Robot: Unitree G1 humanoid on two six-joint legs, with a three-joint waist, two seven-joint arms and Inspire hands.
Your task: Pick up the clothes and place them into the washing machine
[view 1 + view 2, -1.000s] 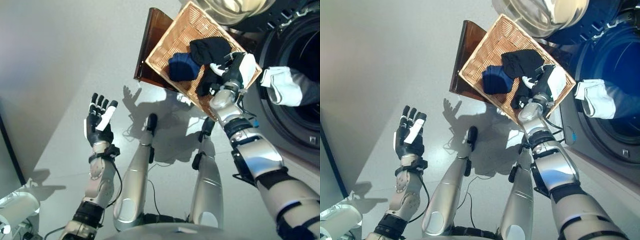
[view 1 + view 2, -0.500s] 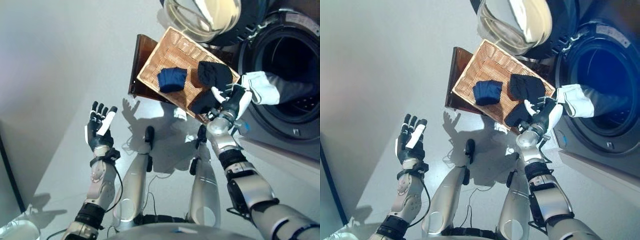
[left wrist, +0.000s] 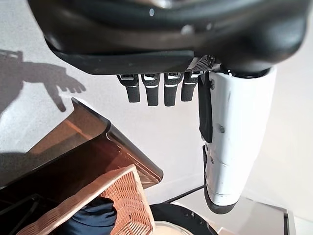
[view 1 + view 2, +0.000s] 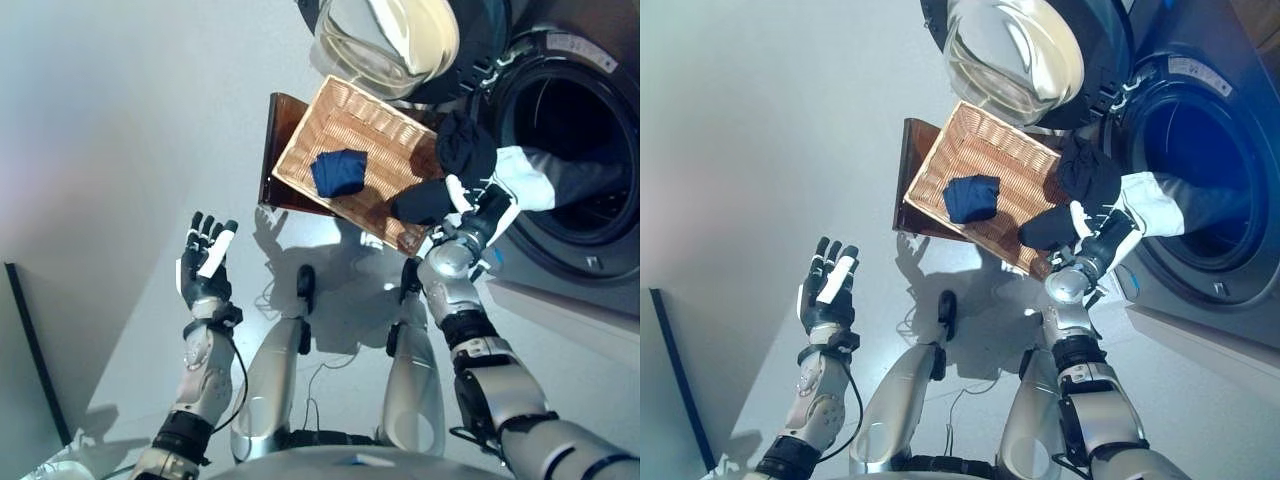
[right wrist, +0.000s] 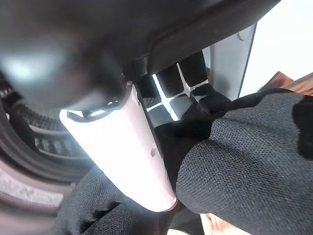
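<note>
My right hand (image 4: 482, 222) is shut on a black garment (image 4: 455, 170), which hangs from it just in front of the washing machine's open drum (image 4: 570, 150); the wrist view shows the black garment (image 5: 239, 147) pinched between thumb and fingers. A white and grey garment (image 4: 545, 178) drapes over the drum's rim. A folded dark blue garment (image 4: 339, 172) lies in the wicker basket (image 4: 375, 120) on a brown stool (image 4: 277, 150). My left hand (image 4: 203, 262) is open, held up over the floor at the left, holding nothing.
The washer's round glass door (image 4: 390, 35) stands swung open above the basket. Grey floor (image 4: 130, 150) spreads to the left. A dark panel edge (image 4: 30, 340) shows at the lower left.
The right hand has lifted the black garment out of the basket and moved it toward the drum opening. The camera has shifted, showing more of the washer. The left hand stays open.
</note>
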